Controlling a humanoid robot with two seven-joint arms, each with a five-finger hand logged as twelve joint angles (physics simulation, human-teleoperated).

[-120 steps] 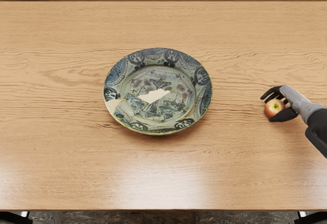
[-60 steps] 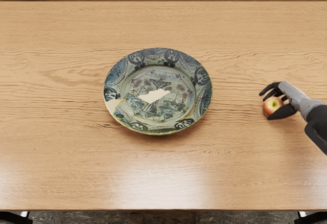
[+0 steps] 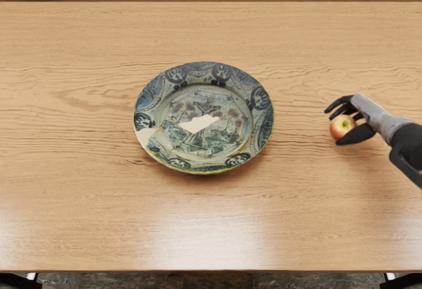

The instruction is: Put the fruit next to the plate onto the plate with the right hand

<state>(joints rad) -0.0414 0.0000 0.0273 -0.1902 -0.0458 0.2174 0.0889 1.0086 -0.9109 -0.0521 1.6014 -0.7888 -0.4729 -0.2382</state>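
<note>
A small red and yellow apple [image 3: 341,127] is held in my right hand [image 3: 345,123], whose dark fingers curl over and under it, to the right of the plate. The arm comes in from the right edge. A wide patterned blue and cream plate [image 3: 150,96] lies at the table's middle, with nothing on it. A stretch of bare wood separates the apple from the plate's right rim. My left arm does not show.
The wooden table [image 3: 79,190] fills the view, its front edge near the bottom of the picture and a wall behind its far edge.
My right hand with the apple has moved left toward the plate and slightly up in the picture. The plate has not moved.
</note>
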